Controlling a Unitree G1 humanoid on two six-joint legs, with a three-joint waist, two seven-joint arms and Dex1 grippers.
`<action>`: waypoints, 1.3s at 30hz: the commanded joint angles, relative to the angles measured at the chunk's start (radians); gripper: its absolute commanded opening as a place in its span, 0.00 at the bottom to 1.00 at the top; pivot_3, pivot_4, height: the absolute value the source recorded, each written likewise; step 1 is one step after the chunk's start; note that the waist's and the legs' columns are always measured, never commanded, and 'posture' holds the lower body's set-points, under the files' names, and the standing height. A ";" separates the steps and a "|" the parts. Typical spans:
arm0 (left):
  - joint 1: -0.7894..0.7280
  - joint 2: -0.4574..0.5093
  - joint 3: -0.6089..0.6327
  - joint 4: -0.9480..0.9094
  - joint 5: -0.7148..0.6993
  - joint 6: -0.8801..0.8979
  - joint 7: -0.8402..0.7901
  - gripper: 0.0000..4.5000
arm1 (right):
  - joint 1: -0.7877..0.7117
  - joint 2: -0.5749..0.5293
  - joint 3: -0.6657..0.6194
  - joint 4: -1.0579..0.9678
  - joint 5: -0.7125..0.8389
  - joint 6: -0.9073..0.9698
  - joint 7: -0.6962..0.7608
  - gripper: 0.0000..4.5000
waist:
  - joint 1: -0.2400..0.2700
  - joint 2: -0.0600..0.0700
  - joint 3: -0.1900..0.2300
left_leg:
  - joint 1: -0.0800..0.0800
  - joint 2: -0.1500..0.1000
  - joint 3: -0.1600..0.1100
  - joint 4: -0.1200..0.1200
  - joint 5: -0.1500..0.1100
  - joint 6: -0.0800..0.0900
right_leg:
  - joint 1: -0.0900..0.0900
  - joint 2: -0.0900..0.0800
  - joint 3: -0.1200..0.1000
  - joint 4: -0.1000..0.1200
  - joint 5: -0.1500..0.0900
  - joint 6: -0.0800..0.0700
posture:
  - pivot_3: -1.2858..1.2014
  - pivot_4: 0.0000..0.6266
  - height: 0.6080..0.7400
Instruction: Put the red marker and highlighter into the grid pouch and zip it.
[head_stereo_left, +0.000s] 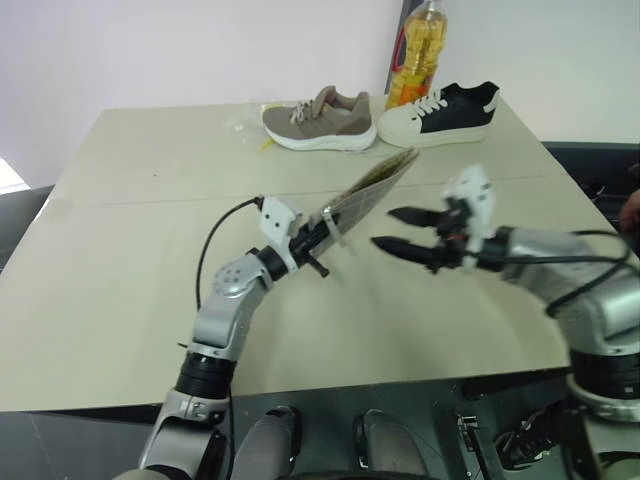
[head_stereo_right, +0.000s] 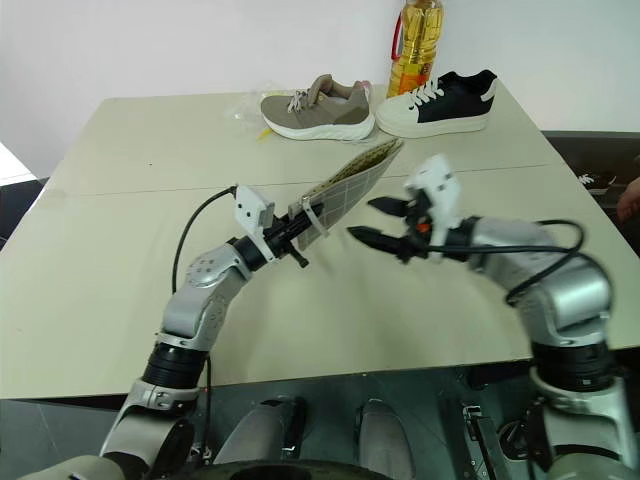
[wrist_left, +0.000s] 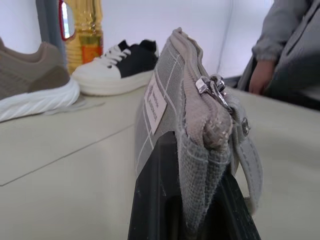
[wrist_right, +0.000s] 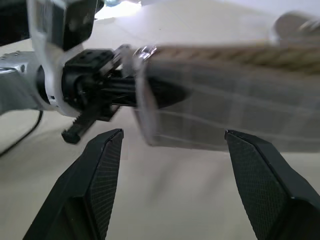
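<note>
- The grid pouch (head_stereo_left: 368, 190) is off the table (head_stereo_left: 120, 260), held up in the air by one end, its long axis slanting up and away from the robot toward the two shoes (head_stereo_left: 320, 118) at the far edge.
- In the left wrist view the zip (wrist_left: 212, 90) runs along the pouch's upper edge, and the metal pull sits at the near end, just above the clamped corner; the stretch of zip in sight looks closed.
- The left gripper (head_stereo_left: 318, 237) is clamped on that near, lower end of the pouch.
- The right gripper (head_stereo_left: 410, 232) hangs just to the right of the pouch, apart from it, fingers spread wide and pointing leftward at it, holding nothing.
- The free right arm is the one placed to act; I judge the pouch's free far end is the nearer target, a short reach away.
- The red marker and the highlighter cannot be made out anywhere.
</note>
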 joint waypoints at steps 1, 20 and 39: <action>-0.012 -0.008 -0.004 -0.019 -0.004 -0.003 0.015 0.00 | -0.009 0.058 0.021 -0.024 -0.017 0.015 -0.089 0.74 | 0.001 0.000 0.000 | 0.000 0.000 0.000 0.000 0.000 0.000 | 0.000 0.000 0.000 0.000 0.000 0.000 | 0.52 0.24 0.99; 0.043 0.072 -0.001 -0.062 0.020 -0.018 0.017 0.00 | -0.098 -0.040 -0.040 0.146 -0.145 -0.086 -0.107 0.00 | 0.002 0.000 0.000 | 0.000 -0.001 0.000 0.000 0.000 0.000 | 0.000 0.000 0.000 0.000 0.000 0.000 | 0.52 0.24 0.99; 0.204 0.304 0.016 -0.237 -0.049 0.058 -0.128 0.56 | -0.009 -0.265 -0.052 0.274 -0.232 -0.257 0.153 0.53 | 0.002 0.000 0.000 | -0.001 0.000 0.000 -0.001 0.000 0.000 | -0.001 0.000 0.000 -0.001 0.000 0.000 | 0.52 0.24 0.99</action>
